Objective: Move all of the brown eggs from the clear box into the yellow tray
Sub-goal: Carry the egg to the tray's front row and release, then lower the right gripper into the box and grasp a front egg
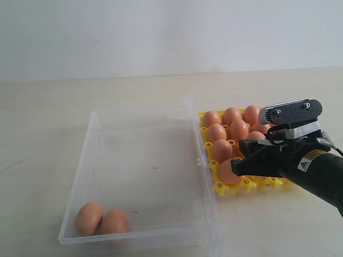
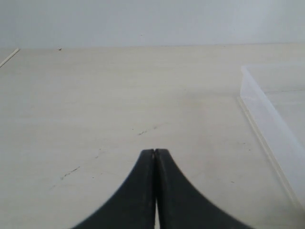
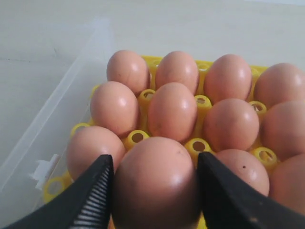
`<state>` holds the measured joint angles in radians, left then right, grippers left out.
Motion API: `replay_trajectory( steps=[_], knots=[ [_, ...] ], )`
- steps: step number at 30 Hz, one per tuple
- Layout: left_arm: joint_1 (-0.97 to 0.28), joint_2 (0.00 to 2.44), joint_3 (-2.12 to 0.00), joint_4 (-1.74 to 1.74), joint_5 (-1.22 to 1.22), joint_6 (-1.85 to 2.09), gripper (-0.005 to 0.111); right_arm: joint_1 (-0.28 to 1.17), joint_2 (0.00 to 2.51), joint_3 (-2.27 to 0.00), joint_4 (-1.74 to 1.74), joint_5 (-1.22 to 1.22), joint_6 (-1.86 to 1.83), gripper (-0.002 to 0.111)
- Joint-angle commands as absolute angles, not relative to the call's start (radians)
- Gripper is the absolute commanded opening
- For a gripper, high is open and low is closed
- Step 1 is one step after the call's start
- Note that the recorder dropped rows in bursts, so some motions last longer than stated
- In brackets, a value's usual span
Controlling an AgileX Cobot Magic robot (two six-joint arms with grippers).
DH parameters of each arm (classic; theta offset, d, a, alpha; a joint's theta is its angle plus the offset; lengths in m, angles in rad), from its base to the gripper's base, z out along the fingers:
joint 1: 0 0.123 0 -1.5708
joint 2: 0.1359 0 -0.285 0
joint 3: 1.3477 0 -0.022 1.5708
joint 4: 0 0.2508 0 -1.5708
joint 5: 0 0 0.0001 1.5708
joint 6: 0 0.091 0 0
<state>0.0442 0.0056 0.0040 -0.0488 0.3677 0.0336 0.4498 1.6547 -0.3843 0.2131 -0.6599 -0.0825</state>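
Note:
My right gripper is shut on a brown egg, its two black fingers pressed against the egg's sides. In the exterior view that egg is above the yellow tray, which is right beside the clear box. Several more brown eggs fill the tray's cups. Two brown eggs lie side by side in the box's near left corner. My left gripper is shut and empty over bare table; the exterior view does not show it.
The box's right wall runs close along the tray's left edge. In the left wrist view a corner of the clear box shows to one side. The pale tabletop surrounds both containers.

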Motion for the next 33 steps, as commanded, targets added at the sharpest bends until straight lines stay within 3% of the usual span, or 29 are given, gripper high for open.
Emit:
replay_trajectory(
  steps=[1, 6, 10, 12, 20, 28, 33],
  knots=[
    [0.039, 0.0, 0.0, -0.054, 0.354, 0.028, 0.0, 0.443, 1.683, -0.406, 0.206, -0.68, -0.078, 0.005],
    [0.039, 0.0, 0.0, -0.054, 0.354, 0.028, 0.0, 0.443, 1.69, -0.406, 0.206, -0.676, -0.023, 0.022],
    [0.039, 0.0, 0.0, -0.054, 0.354, 0.028, 0.0, 0.443, 1.69, -0.406, 0.206, -0.676, -0.016, 0.052],
    [0.039, 0.0, 0.0, -0.054, 0.354, 0.028, 0.0, 0.443, 1.69, -0.406, 0.206, -0.676, -0.016, 0.061],
    [0.039, 0.0, 0.0, -0.054, 0.354, 0.028, 0.0, 0.443, 1.629, -0.424, 0.165, -0.637, -0.025, 0.058],
    [0.039, 0.0, 0.0, -0.054, 0.354, 0.028, 0.0, 0.548, 1.568, -0.858, -0.034, 0.151, 0.155, 0.055],
    [0.039, 0.0, 0.0, -0.054, 0.354, 0.028, 0.0, 0.674, 1.685, -1.079, 0.09, 0.373, 0.118, 0.055]
  ],
)
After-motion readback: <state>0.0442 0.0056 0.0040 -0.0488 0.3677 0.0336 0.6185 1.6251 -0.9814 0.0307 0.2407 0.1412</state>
